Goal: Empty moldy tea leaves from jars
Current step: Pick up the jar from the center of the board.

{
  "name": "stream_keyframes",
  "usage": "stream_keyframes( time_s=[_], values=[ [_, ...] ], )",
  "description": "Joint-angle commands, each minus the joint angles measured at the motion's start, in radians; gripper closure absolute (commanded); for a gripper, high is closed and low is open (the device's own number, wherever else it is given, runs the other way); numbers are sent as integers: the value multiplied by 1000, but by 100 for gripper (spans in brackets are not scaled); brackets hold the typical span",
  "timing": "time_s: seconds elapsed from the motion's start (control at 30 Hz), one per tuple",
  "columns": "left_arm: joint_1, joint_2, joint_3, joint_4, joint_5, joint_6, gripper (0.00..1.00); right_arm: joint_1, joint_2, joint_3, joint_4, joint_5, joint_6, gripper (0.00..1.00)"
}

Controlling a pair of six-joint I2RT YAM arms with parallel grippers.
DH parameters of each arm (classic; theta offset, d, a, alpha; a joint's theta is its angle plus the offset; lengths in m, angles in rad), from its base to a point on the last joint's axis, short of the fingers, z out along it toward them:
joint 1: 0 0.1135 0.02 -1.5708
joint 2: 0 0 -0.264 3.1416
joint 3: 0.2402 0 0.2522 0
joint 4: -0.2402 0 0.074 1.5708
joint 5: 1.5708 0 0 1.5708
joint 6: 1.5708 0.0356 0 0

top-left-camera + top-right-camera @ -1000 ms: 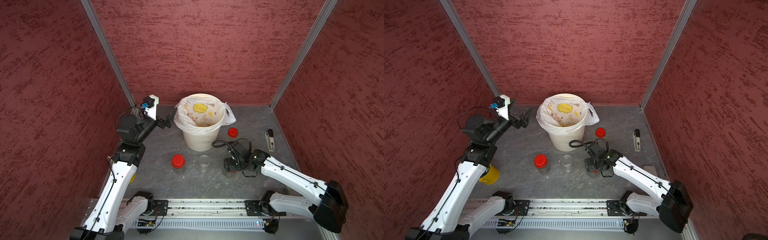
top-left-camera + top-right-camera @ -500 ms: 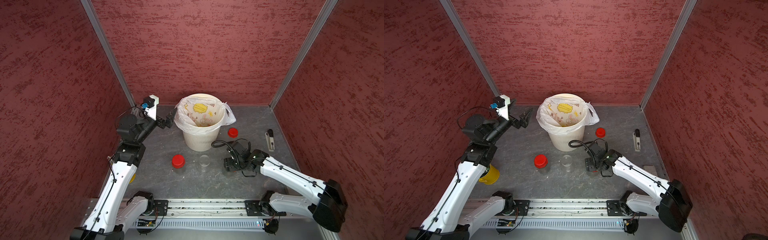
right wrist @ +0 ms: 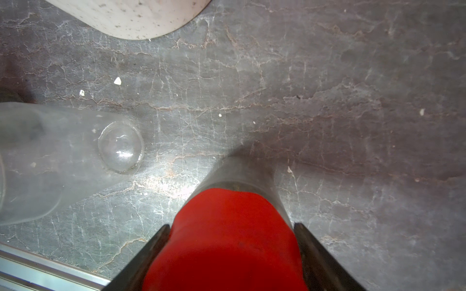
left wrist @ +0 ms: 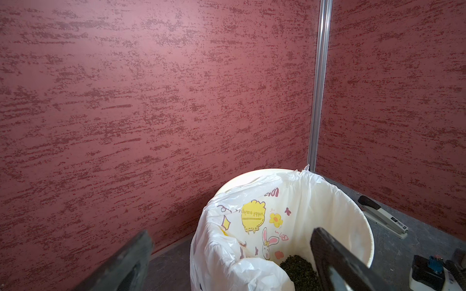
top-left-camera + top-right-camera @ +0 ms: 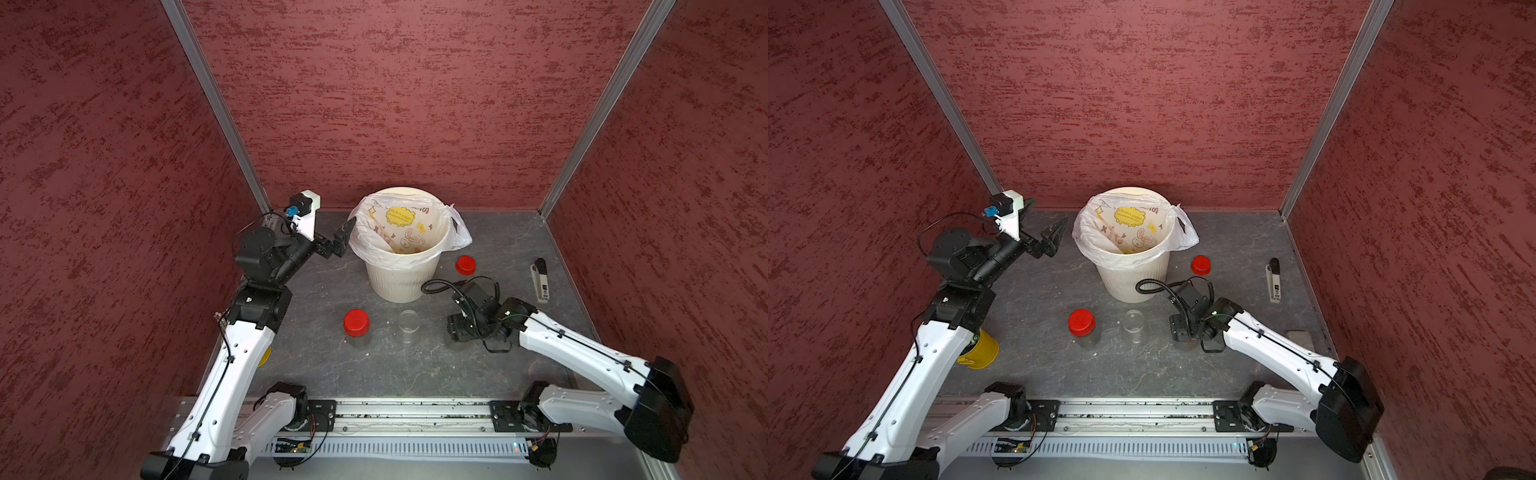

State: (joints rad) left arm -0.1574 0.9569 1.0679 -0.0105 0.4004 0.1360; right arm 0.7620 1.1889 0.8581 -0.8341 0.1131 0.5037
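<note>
Bench: grey, stone-patterned bench [image 5: 415,374] enclosed by dark red walls, seen from above in both top views.
Bin: cream ribbed bin [image 5: 401,282] lined with a white cartoon-printed bag, standing at the back middle of the bench.
Tea leaves: dark olive tea leaves [image 4: 297,267] lie as loose crumbs at the bottom of the bag, shown in the left wrist view.
Left hand: left hand [image 5: 1057,237] is raised in the air just beside the bin's rim, on its left, with its jaws spread wide and nothing between them.
Right hand: right hand [image 3: 229,225] points down at the bench, in front of the bin and to its right. Its two dark fingers [image 3: 151,252] press against either side of a red cap [image 3: 227,252], gripping it.
Held jar: held jar [image 3: 239,173] stands upright on the bench under that cap. A strip of clear wall shows below the red, and its contents cannot be made out.
Open jar: open jar [image 5: 409,322] is clear, uncapped and upright. It looks empty and stands between the capped jar and the right hand, touching neither.
Capped jar: capped jar [image 5: 356,326] stands upright with a red top, left of the open jar.
Loose cap: loose red cap [image 5: 465,264] lies on the bench just right of the bin.
Stapler: stapler [image 5: 540,280] lies near the right wall.
Yellow cup: yellow cup [image 5: 980,351] sits at the bench's left edge, partly hidden behind the left arm.
</note>
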Motion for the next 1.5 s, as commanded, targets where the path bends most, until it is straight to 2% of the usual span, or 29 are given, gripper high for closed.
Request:
stream_keyframes(
  time_s=[0.0, 0.17, 0.3, 0.4, 0.53, 0.63, 0.73, 0.83, 1.23, 1.47],
  values=[
    [4, -2, 11, 8, 42, -13, 0, -5, -9, 79, -10, 42, -16, 46],
    [14, 20, 31, -38, 224, 5, 0, -6, -12, 180, -51, 53, -40, 49],
    [14, 34, 53, -90, 328, 35, 0, -6, -9, 285, -100, 55, -72, 51],
    [15, 42, 76, -140, 393, 47, 0, -6, -8, 382, -143, 47, -99, 52],
    [10, 63, 106, -226, 548, 94, 0, -5, 22, 544, -221, 31, -152, 53],
    [-19, 80, 123, -299, 619, 145, 0, -6, 54, 643, -245, 14, -192, 54],
    [-72, 95, 149, -401, 599, 225, 0, -5, 81, 711, -230, -25, -222, 56],
    [-118, 109, 152, -449, 528, 272, 0, -6, 103, 752, -197, -78, -246, 57],
    [-181, 172, 116, -457, 480, 335, 0, 0, 171, 843, -127, -222, -326, 62],
    [-215, 194, 92, -457, 479, 366, 0, 4, 205, 874, -99, -252, -356, 64]
  ],
)
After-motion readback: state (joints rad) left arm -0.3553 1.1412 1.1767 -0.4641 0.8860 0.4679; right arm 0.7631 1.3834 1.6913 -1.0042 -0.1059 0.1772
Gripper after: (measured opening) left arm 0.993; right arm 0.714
